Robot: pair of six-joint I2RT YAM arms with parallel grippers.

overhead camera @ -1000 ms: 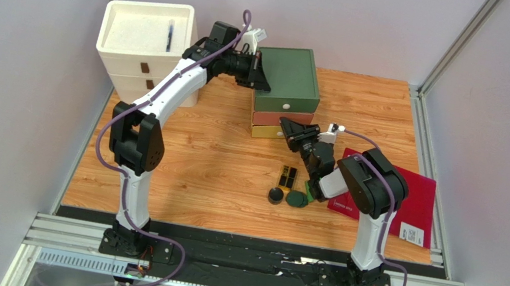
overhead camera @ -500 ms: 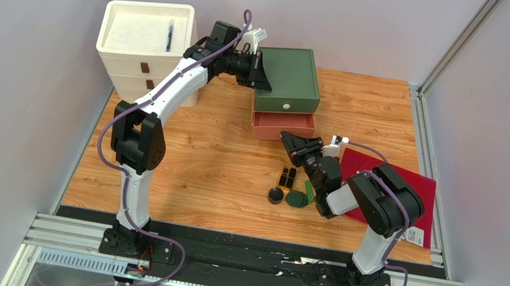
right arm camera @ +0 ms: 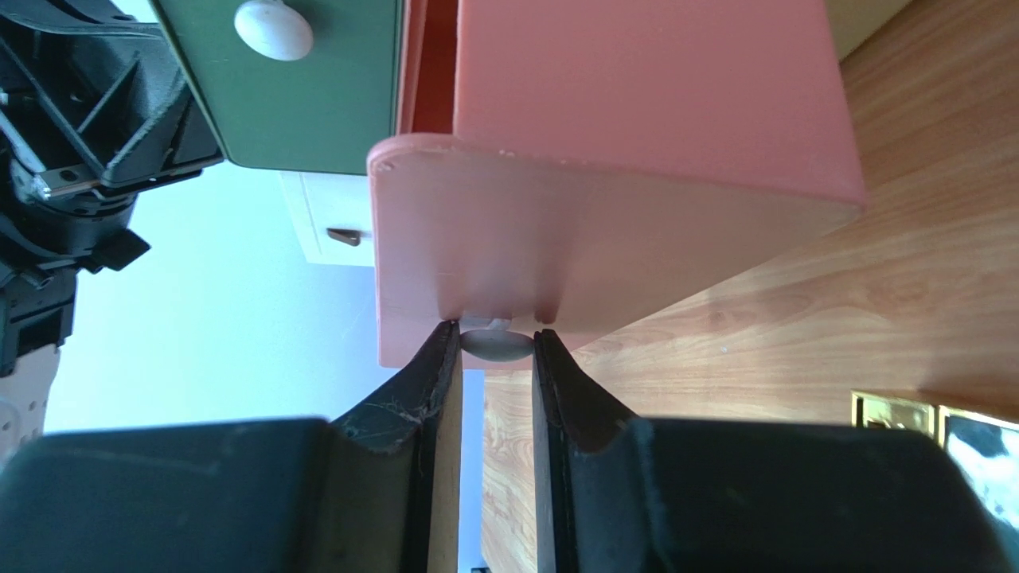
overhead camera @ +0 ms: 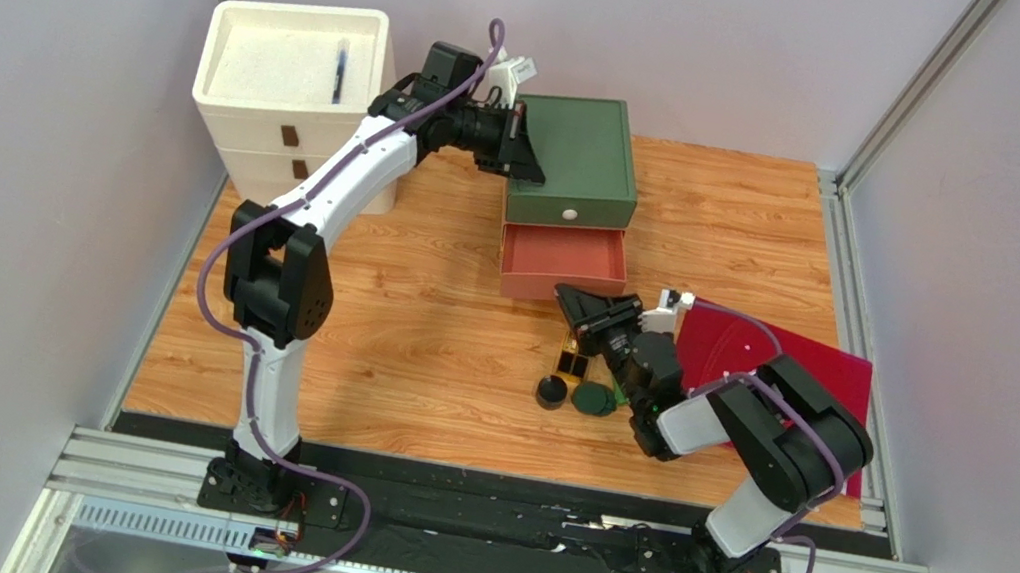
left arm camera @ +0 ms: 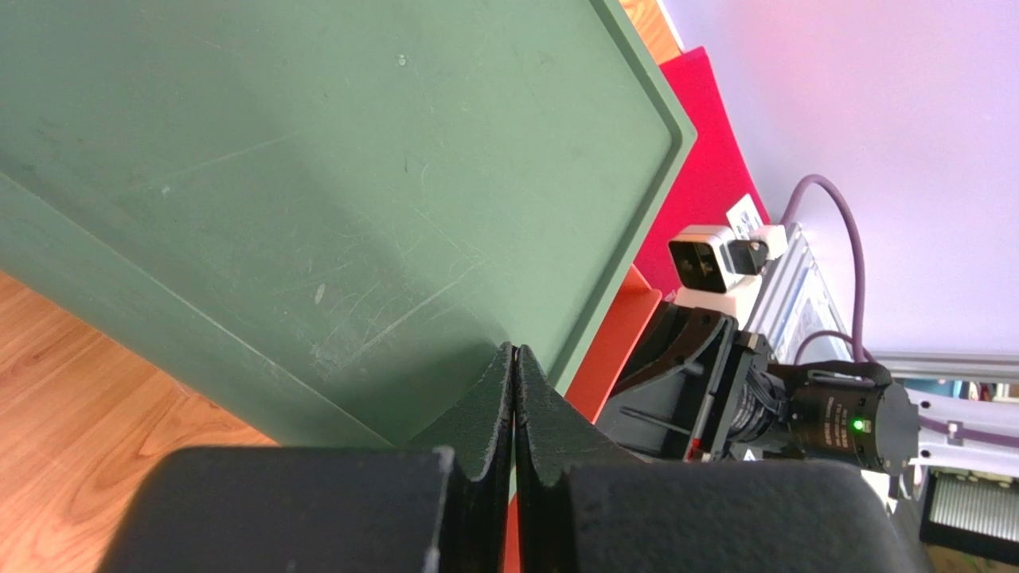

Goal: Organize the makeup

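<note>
Partly hidden, black-and-gold case [overhead camera: 567,364] points toward drawer [overhead camera: 562,252].

Left arm [overhead camera: 334,185]: stretched far forward, elbow raised, wrist level. Left gripper [left arm camera: 514,358]: fingers pressed flat together. Right arm [overhead camera: 771,429]: folded low, forearm reaching forward and left. Right gripper [right arm camera: 496,337]: jaws narrowly parted, clamped on a small white knob [right arm camera: 495,347].

Counting off: two arms, left arm [overhead camera: 334,185] and right arm [overhead camera: 783,434]. Two drawer units, white unit [overhead camera: 293,72] upper left, green unit [overhead camera: 578,160] top centre. One pink drawer [overhead camera: 563,261]. Two white knobs in the right wrist view: upper knob [right arm camera: 273,26], lower knob [right arm camera: 496,344]. Below centre, three cosmetics clear to see: one case [overhead camera: 575,362], one jar [overhead camera: 551,391], one compact [overhead camera: 591,399]. One folder [overhead camera: 794,363], right side.
</note>
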